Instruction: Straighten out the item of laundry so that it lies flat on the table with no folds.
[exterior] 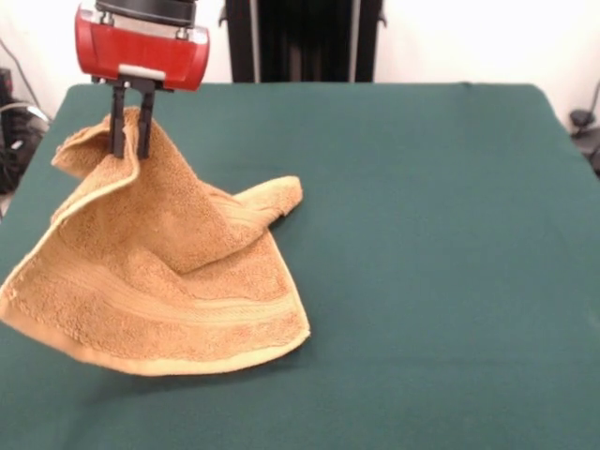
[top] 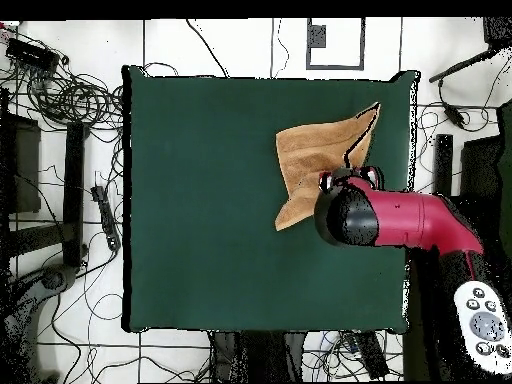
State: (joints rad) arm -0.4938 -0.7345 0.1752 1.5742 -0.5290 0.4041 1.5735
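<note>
The golden-orange towel (exterior: pixel 169 281) hangs folded from my gripper (exterior: pixel 130 150) at the left of the front view. The two black fingers (exterior: pixel 118 127) are pinched on a raised part of the cloth near its top fold and hold it up. The towel's lower banded edge rests on or just above the dark green table (exterior: pixel 422 234). One corner points right toward the table's middle. In the overhead view the towel (top: pixel 310 160) lies near the table's (top: pixel 200 200) right edge, partly hidden under the red arm (top: pixel 400 220). No white tag shows.
The robot's black pedestal (exterior: pixel 305 37) stands behind the table's far edge. Cables and equipment (top: pixel 60 100) lie on the floor round the table. The table's left edge (exterior: pixel 28 178) is close to the towel in the front view.
</note>
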